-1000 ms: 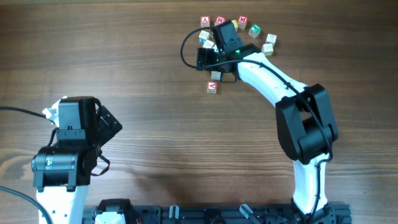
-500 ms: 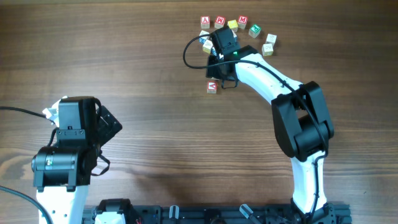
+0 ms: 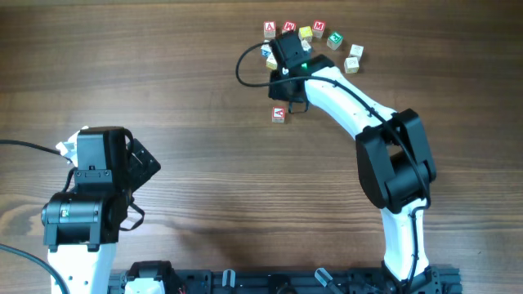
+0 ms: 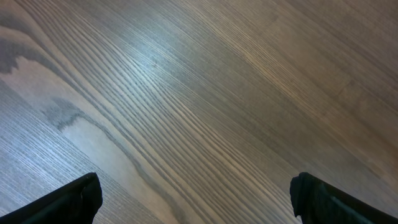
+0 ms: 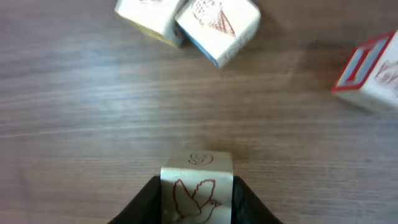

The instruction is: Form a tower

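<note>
**Right gripper pinches a bird cube just beyond the tower**

Right gripper [image 5: 197,208] is nearly closed. Its dark fingers [image 5: 144,202] press both side faces of a pale bird cube [image 5: 197,180], which carries a red outline bird on its front face. Whether that cube rests on the table [image 5: 74,124] or hangs just above it cannot be told.

The tower [image 3: 279,114] stands on the arm-base side of that gripper, close but apart from it. Its long axis runs straight up at the overhead camera, so only a red A top face and a sliver of pale side show. Its cube count cannot be read.

Overhead shows loose cubes [image 3: 319,27] arcing past the far side of the tower, but the wrist hides the grip. The right wrist view alone shows the pinch, with a cone cube [image 5: 217,25] and a red-framed cube [image 5: 373,74] lying beyond it. The tower is out of that frame.

Left gripper [image 4: 196,196] is far from the tower, spread wide over bare wood and holding nothing.
</note>
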